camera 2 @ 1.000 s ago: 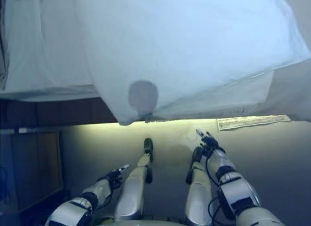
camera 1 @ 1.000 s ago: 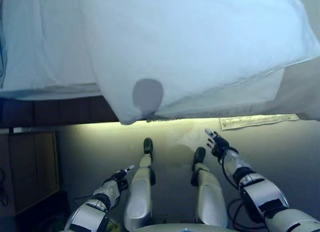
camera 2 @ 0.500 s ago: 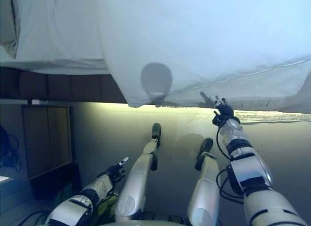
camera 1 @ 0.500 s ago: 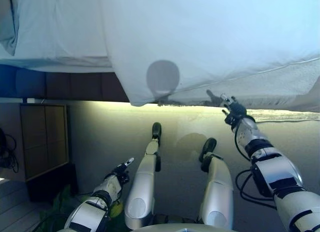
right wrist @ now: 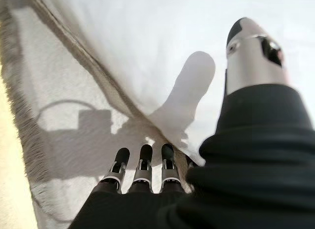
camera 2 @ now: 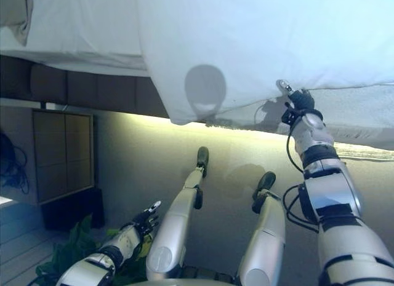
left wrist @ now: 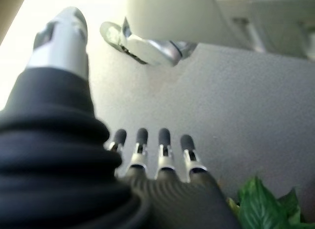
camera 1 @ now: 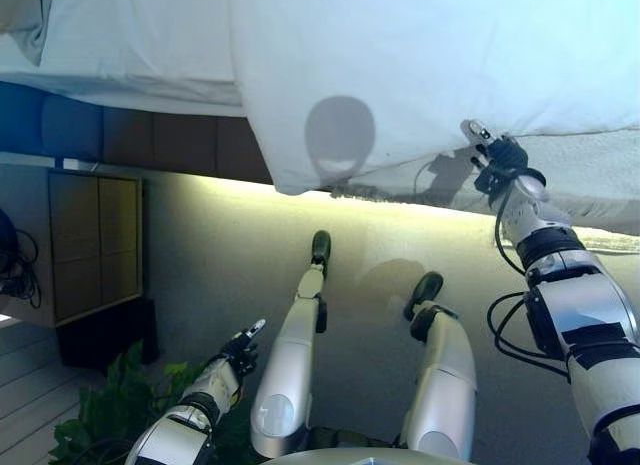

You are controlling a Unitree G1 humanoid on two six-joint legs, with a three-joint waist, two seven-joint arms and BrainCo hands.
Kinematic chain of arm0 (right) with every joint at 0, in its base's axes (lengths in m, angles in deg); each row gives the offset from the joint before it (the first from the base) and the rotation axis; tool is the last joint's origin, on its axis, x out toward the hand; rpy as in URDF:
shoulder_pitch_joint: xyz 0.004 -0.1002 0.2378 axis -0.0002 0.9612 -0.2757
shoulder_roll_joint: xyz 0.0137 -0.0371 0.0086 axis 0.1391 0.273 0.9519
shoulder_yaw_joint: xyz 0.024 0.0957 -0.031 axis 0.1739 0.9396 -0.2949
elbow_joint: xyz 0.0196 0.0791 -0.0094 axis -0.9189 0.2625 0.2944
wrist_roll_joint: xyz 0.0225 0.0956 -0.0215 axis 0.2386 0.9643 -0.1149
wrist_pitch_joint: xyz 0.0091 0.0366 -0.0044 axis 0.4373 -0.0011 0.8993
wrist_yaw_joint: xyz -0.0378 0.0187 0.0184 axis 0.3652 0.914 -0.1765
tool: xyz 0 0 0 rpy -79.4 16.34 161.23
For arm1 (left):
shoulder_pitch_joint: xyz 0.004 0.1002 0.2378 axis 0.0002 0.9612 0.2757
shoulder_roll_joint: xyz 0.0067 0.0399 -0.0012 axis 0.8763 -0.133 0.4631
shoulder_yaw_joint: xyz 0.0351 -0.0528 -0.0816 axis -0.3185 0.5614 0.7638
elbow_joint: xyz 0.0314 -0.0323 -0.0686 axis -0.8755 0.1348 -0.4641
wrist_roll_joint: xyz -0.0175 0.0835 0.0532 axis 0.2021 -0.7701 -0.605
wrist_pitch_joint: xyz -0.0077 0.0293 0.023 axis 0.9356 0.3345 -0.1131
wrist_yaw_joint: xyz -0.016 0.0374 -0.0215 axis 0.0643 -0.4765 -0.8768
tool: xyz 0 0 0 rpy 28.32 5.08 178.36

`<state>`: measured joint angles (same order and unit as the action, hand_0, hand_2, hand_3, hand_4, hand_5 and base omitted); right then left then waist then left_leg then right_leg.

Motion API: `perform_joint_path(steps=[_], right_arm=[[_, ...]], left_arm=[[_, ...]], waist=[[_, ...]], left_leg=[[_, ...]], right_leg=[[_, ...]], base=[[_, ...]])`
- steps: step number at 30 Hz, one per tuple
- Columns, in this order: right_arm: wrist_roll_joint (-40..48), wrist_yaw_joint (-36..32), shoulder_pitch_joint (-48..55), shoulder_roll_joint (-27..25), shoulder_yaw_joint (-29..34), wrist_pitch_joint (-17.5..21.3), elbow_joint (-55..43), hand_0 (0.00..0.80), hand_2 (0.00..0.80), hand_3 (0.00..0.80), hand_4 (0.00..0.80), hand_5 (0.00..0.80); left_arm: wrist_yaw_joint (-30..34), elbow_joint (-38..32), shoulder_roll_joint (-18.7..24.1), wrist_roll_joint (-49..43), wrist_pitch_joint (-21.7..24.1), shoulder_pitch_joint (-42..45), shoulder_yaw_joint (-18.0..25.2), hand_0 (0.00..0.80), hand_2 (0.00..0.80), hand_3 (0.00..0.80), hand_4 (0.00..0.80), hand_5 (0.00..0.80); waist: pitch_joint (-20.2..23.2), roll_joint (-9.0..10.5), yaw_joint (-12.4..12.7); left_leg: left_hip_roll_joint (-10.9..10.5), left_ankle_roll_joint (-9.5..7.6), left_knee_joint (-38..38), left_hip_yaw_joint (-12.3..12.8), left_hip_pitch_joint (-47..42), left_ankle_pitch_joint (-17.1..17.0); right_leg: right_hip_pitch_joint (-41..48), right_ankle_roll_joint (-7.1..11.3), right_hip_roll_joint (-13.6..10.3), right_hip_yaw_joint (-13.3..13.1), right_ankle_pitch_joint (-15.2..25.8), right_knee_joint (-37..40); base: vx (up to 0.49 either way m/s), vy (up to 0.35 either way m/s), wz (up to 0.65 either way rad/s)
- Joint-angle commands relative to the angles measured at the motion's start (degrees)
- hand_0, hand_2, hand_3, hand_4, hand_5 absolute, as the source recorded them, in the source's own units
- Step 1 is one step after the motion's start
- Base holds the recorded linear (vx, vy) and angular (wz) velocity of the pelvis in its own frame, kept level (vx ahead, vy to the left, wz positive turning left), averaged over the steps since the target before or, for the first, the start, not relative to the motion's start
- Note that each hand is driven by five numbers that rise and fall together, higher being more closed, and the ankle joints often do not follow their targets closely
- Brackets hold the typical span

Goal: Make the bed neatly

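Right eye view: right robot hand (camera 2: 297, 101) now moved sideways to the hanging edge of the white duvet (camera 2: 258, 46), just at its hem above the fringed blanket (camera 2: 351, 117). Fingers (right wrist: 142, 162) straight, thumb apart, nothing grasped yet. Duvet draped over the bed's side, one corner sagging low. Left robot hand (camera 1: 240, 347) released, idle beside the left thigh by a green plant (camera 1: 110, 415). Probably about to take the hem.
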<state>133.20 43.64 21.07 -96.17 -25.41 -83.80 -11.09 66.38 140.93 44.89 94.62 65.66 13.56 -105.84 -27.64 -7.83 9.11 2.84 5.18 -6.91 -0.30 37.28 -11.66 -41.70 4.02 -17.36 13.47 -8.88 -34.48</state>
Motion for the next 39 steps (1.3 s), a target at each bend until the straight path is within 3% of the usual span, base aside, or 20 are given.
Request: perform_joint_path(steps=[1, 11, 12, 13, 14, 26, 33, 39], right_arm=[[-0.4, -0.4, -5.5, -4.6, -1.2, 0.6, -3.6, 0.000, 0.000, 0.000, 0.000, 0.000], [3.3, -3.9, -8.4, -5.1, -0.9, 2.1, -7.2, 0.000, 0.000, 0.000, 0.000, 0.000], [3.5, -4.5, -8.0, -4.8, -0.9, 2.3, -7.8, 0.044, 0.044, 0.044, 0.044, 0.044], [3.4, -4.8, -7.7, -4.5, -0.9, 2.5, -8.3, 0.696, 0.696, 0.696, 0.696, 0.696], [3.4, -5.4, -7.2, -4.2, -0.8, 2.8, -8.8, 0.800, 0.800, 0.800, 0.800, 0.800], [5.0, -14.4, 0.6, 0.1, 2.1, 0.2, -8.7, 0.800, 0.800, 0.800, 0.800, 0.800], [4.6, -18.3, 4.1, 2.2, 2.3, -4.2, -6.5, 0.800, 0.800, 0.800, 0.800, 0.800], [5.4, -22.2, 6.8, 4.0, 0.9, -9.0, -7.2, 0.800, 0.800, 0.800, 0.800, 0.800]], left_arm=[[1.0, -1.1, 1.8, 0.8, 0.6, 3.8, 0.1, 0.000, 0.000, 0.000, 0.000, 0.000], [1.9, -3.1, 2.9, -0.5, 0.2, 6.4, 1.0, 0.000, 0.000, 0.000, 0.000, 0.000], [2.1, -3.1, 3.1, -0.7, 0.1, 6.7, 1.1, 0.000, 0.000, 0.000, 0.000, 0.000], [2.1, -3.2, 3.2, -1.0, 0.1, 6.7, 1.3, 0.000, 0.000, 0.000, 0.000, 0.000], [2.2, -3.3, 3.2, -1.3, 0.1, 6.8, 1.4, 0.000, 0.000, 0.000, 0.000, 0.000], [1.4, -3.8, 3.6, -2.7, 0.0, 5.6, 0.7, 0.000, 0.000, 0.000, 0.000, 0.000], [2.3, -0.5, 3.6, -5.3, 1.3, 5.3, 1.6, 0.000, 0.000, 0.000, 0.000, 0.000], [3.3, -0.4, 4.4, -4.6, 4.3, 4.2, 2.1, 0.000, 0.000, 0.000, 0.000, 0.000]], waist=[[-0.2, -1.45, 1.5], [-0.6, -1.50, 2.2], [-0.6, -1.29, 2.3], [-0.6, -1.09, 2.3], [-0.6, -0.93, 2.3], [3.1, 0.99, 1.7], [6.3, 2.12, 1.4], [8.7, 3.14, 0.8]], left_leg=[[2.0, -0.75, -6.5, 0.6, 2.5, 6.8], [2.3, -0.70, -6.6, 0.6, 2.7, 6.7], [2.4, -0.65, -6.5, 0.6, 2.4, 6.7], [2.5, -0.61, -6.3, 0.7, 2.0, 6.8], [2.5, -0.60, -6.1, 0.7, 1.6, 6.8], [3.6, -0.34, -2.5, 2.5, -7.9, 7.3], [4.6, -0.02, 0.5, 3.8, -15.6, 7.8], [5.4, 0.16, 3.7, 4.9, -20.7, 6.1]], right_leg=[[-0.5, 3.15, -1.4, -2.2, 7.7, 8.8], [-0.7, 3.05, -1.5, -2.1, 7.2, 8.1], [-0.2, 3.04, -1.4, -1.9, 7.3, 8.3], [0.2, 3.03, -1.4, -1.7, 7.3, 8.6], [0.7, 3.04, -1.4, -1.5, 7.4, 8.9], [11.4, 3.99, -1.5, 1.3, 8.4, 15.3], [20.1, 4.63, -1.1, 2.4, 10.0, 21.3], [26.5, 4.28, -0.4, 3.8, 12.5, 26.5]], base=[[0.040, 0.030, 0.00], [0.011, 0.008, 0.00], [0.000, 0.000, 0.00], [0.000, 0.000, 0.00], [0.000, 0.000, 0.00], [0.015, 0.002, -0.04], [0.024, 0.004, -0.01], [0.016, 0.017, -0.01]])
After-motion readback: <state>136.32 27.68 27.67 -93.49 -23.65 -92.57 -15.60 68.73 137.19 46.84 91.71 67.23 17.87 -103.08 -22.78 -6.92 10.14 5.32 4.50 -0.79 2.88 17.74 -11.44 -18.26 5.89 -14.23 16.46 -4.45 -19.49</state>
